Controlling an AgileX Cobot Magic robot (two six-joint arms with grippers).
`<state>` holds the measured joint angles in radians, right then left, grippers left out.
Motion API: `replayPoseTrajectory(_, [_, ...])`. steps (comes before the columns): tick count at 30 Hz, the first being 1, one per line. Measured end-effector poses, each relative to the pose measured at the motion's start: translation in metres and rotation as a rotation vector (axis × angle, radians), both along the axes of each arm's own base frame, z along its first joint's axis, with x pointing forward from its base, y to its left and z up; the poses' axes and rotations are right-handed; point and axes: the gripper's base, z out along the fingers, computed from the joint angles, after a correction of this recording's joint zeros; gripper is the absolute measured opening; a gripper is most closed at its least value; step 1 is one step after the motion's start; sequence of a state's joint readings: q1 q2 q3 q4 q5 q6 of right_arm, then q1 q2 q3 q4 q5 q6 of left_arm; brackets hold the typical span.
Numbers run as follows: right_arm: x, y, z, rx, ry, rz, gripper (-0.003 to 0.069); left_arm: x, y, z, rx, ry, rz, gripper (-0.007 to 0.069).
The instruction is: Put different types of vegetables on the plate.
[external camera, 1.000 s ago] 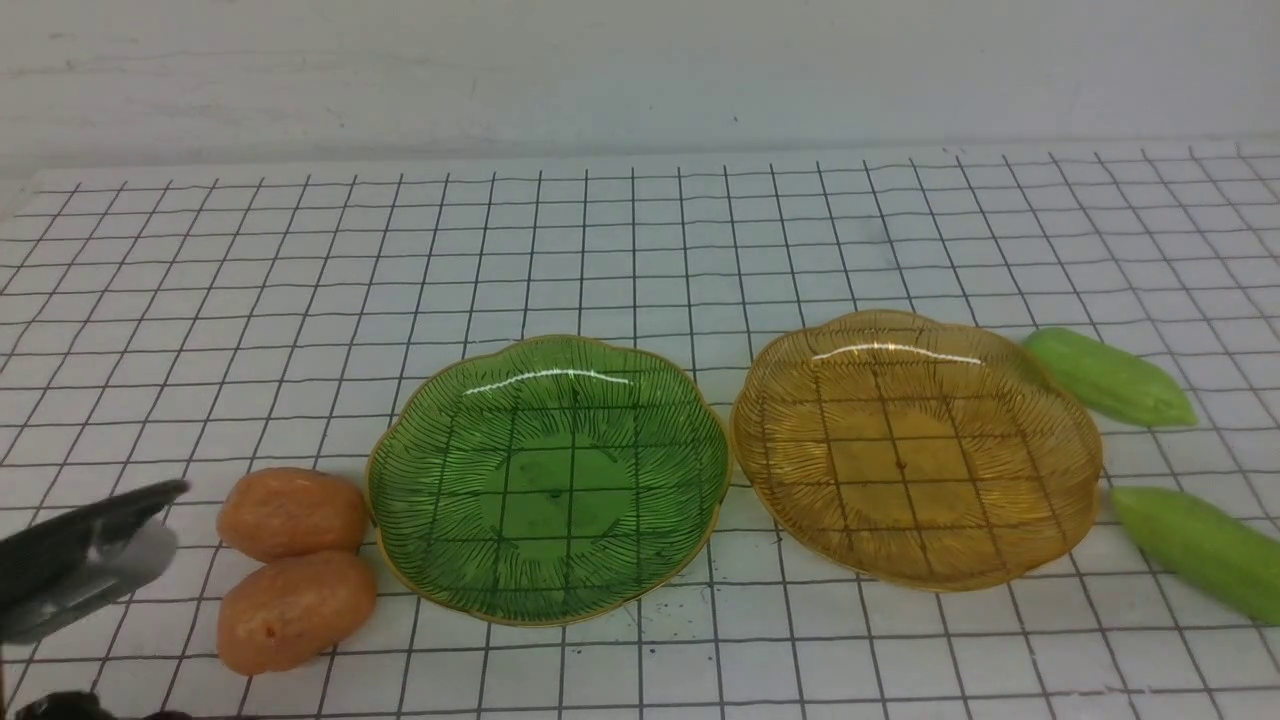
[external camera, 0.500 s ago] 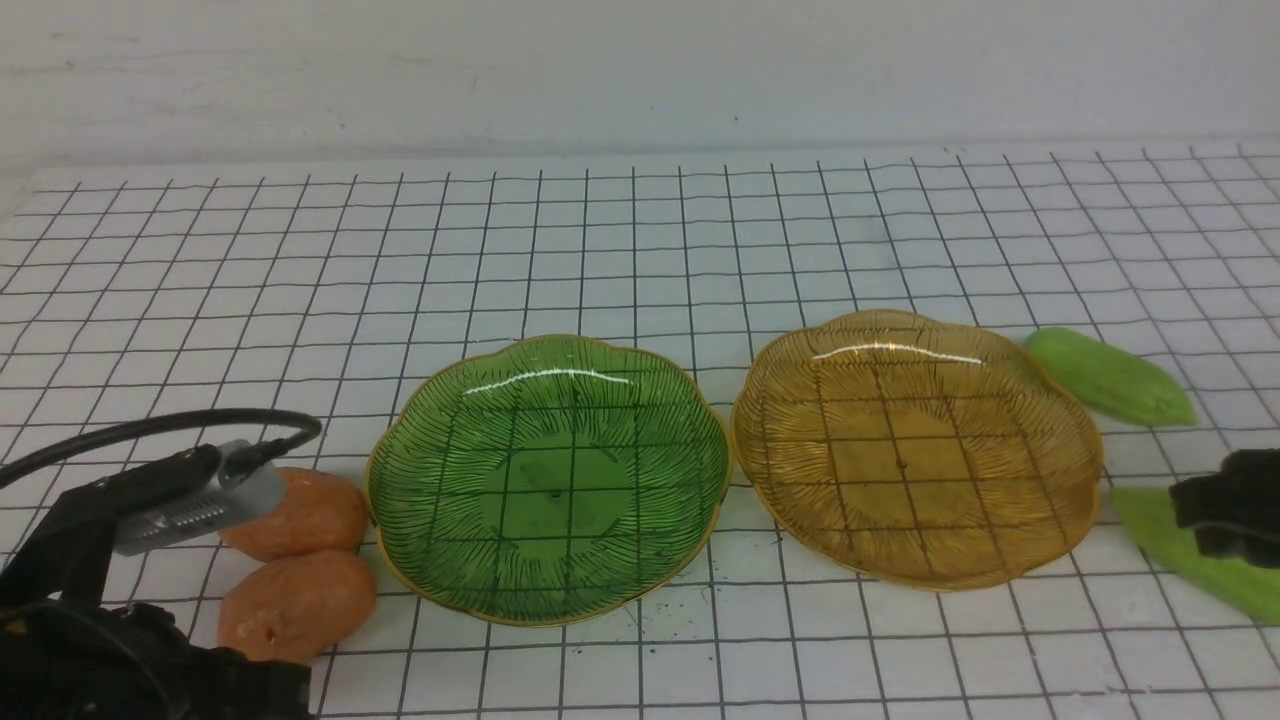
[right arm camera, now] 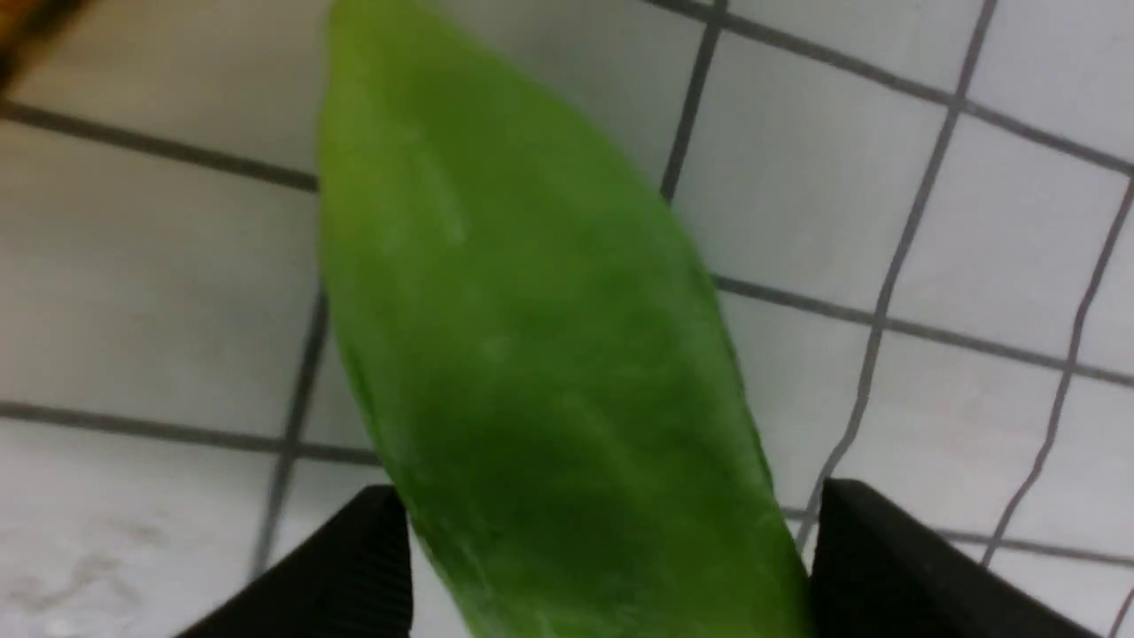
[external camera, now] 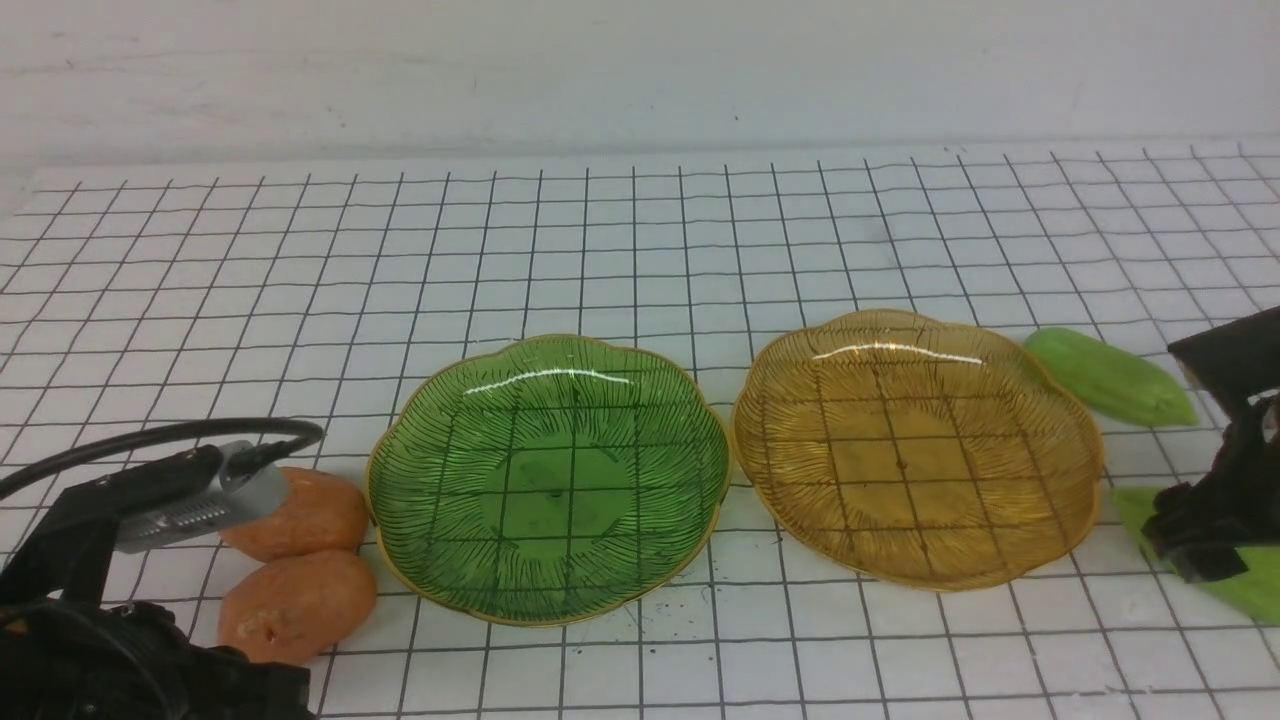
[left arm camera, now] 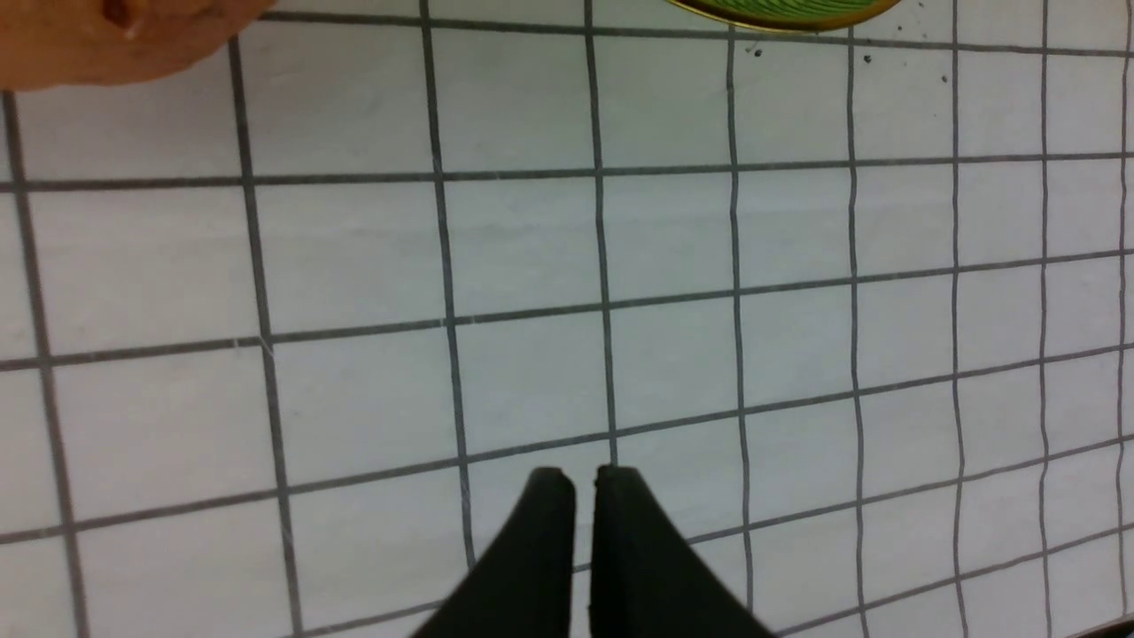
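Two scalloped glass plates sit side by side on the gridded table (external camera: 640, 250), the green plate (external camera: 400, 440) to the left and the amber plate (external camera: 1080, 440) to the right, their rims almost meeting. Both are bare.

The right gripper (right arm camera: 611, 505) is low over the near gourd (right arm camera: 532, 354), which lies on the table just beside the amber plate's right edge. Its black fingers (right arm camera: 372, 549) stand wide apart, one on each side of the gourd's thick body, not clamped on it. In the front view the right arm's black body hides most of this gourd. The far gourd (external camera: 1110, 378) lies farther back, beside the amber plate's rear right rim.

The two potatoes lie against the green plate's left rim, touching each other: the far potato (external camera: 315, 510) and the near potato (external camera: 295, 605). The left arm (external camera: 100, 660) and its cable (external camera: 150, 440) cover part of the far potato. The left gripper (left arm camera: 583, 474) has its fingers pressed together on nothing, over bare grid near the front edge, apart from both potatoes.
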<state>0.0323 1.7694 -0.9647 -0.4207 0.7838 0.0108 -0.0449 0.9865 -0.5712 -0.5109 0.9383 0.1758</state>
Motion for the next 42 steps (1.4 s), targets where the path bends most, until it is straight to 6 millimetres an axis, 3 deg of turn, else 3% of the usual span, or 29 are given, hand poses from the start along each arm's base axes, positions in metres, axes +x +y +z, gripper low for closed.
replayPoseTrajectory(4, [0.002,0.0,-0.006,-0.007,0.017,0.005,0.0484,0.0,0.0,0.0,0.0,0.0,-0.001,0.0016])
replayPoseTrajectory(6, [0.002,-0.001,-0.005,-0.009,0.019,0.004,0.0414,0.0,0.0,0.0,0.0,0.0,-0.001,0.0016])
replayPoseTrajectory(8, [0.004,-0.001,-0.001,-0.016,0.025,-0.004,0.0405,0.0,0.0,0.0,0.001,0.0,-0.001,0.0016])
replayPoseTrajectory(12, [0.012,-0.003,0.021,-0.027,0.019,-0.058,0.0405,0.0,0.0,0.0,0.001,0.0,-0.001,0.0016])
replayPoseTrajectory(16, [0.022,0.0,0.06,0.029,-0.01,-0.175,0.0405,0.0,0.0,0.0,0.001,0.0,-0.001,0.0017])
replayPoseTrajectory(19, [0.032,0.012,0.086,0.181,-0.048,-0.252,0.0405,0.0,0.0,0.0,0.001,0.0,-0.001,0.0017])
replayPoseTrajectory(23, [0.041,0.038,0.098,0.423,-0.091,-0.237,0.0405,0.0,0.0,0.0,0.001,0.0,-0.001,0.0017])
replayPoseTrajectory(29, [0.053,0.081,0.09,0.555,-0.143,-0.065,0.0405,0.0,0.0,0.0,0.001,-0.003,0.004,0.0018])
replayPoseTrajectory(36, [0.068,0.108,0.049,0.546,-0.106,-0.001,0.0406,0.002,0.0,0.0,0.001,-0.014,0.014,0.0048])
replayPoseTrajectory(38, [0.069,0.109,0.044,0.547,-0.103,-0.016,0.0423,0.002,0.0,0.0,0.001,-0.014,0.014,0.005])
replayPoseTrajectory(39, [0.072,0.108,0.04,0.539,-0.106,-0.038,0.0479,0.002,0.0,0.0,0.0,-0.013,0.015,0.0057])
replayPoseTrajectory(42, [0.073,0.106,0.04,0.519,-0.117,-0.049,0.0557,0.002,0.0,0.0,0.0,-0.013,0.016,0.0067])
